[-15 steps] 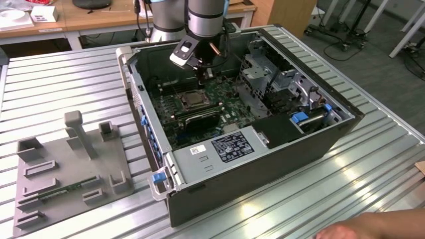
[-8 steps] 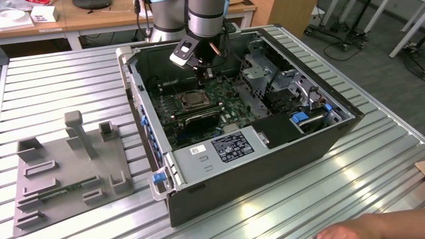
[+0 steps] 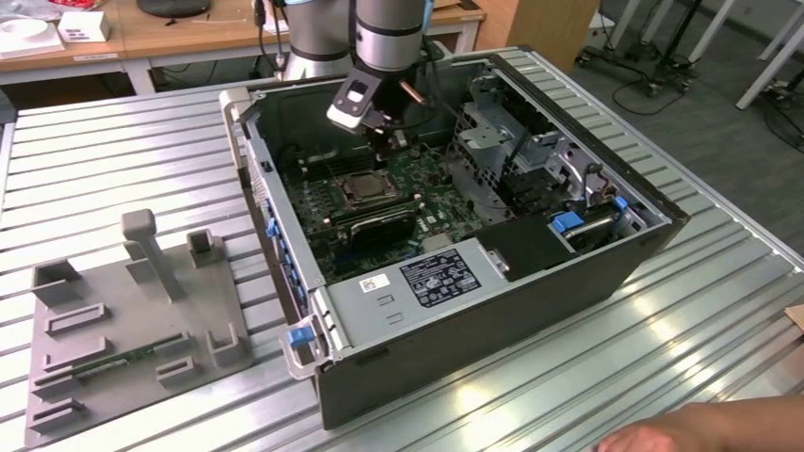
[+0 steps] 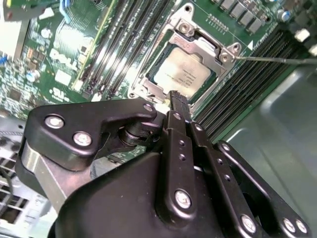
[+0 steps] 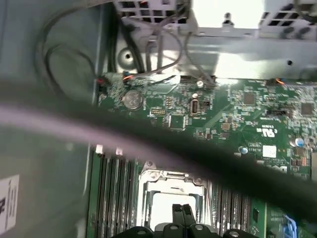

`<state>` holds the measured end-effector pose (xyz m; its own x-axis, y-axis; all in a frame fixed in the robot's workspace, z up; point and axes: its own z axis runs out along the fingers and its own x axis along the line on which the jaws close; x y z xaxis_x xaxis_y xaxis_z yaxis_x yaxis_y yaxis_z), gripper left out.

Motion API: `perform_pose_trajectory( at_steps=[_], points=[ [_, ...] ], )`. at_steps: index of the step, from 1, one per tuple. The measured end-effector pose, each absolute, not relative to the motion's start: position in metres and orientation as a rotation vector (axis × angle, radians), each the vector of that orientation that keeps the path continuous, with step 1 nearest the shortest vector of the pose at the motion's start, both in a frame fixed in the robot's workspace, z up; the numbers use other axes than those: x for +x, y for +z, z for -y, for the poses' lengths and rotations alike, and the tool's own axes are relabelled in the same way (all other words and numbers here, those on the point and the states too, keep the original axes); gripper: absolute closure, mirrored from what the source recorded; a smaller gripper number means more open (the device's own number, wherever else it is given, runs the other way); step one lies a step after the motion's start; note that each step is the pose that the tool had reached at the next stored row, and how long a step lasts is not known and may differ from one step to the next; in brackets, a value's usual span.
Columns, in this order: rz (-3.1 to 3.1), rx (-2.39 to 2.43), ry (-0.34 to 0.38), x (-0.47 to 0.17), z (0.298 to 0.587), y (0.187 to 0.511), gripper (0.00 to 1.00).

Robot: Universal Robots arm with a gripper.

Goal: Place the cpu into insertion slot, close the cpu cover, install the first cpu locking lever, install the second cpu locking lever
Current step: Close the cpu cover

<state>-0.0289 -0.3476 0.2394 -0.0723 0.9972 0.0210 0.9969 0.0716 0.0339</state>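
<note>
The cpu (image 4: 185,73), a silvery square chip, lies in the insertion slot (image 4: 148,85) on the green motherboard. The cpu cover (image 4: 194,43), a thin metal frame, lies down around its top. A thin locking lever (image 4: 277,60) sticks out from the socket's corner over the black memory slots. My gripper (image 4: 177,99) is shut with nothing between its black fingers, its tip just above the socket's near edge. In the exterior view the gripper (image 3: 383,143) hangs inside the open case, a little above and behind the cpu (image 3: 365,186). In the first wrist view the fingertips (image 5: 183,212) sit over the cover (image 5: 171,179).
The open computer case (image 3: 503,311) lies on a ribbed metal table. A metal drive cage (image 3: 503,141) and cables stand at the socket's right in the exterior view. Long memory slots (image 4: 124,44) flank the socket. A grey fixture plate (image 3: 126,311) lies at the left. A hand (image 3: 703,433) shows at the lower right.
</note>
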Motion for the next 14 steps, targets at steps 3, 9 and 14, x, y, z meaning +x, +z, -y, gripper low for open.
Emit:
perform_pose_trajectory(
  at_steps=[3,9,14],
  points=[
    [-2.352,2.072,0.062,-0.0288,0.3476,0.2391,0.9],
    [-2.463,1.942,0.062,-0.0289,0.3476,0.2385,0.9],
    [-2.551,1.828,0.062,-0.0288,0.3476,0.2379,0.9]
  ],
)
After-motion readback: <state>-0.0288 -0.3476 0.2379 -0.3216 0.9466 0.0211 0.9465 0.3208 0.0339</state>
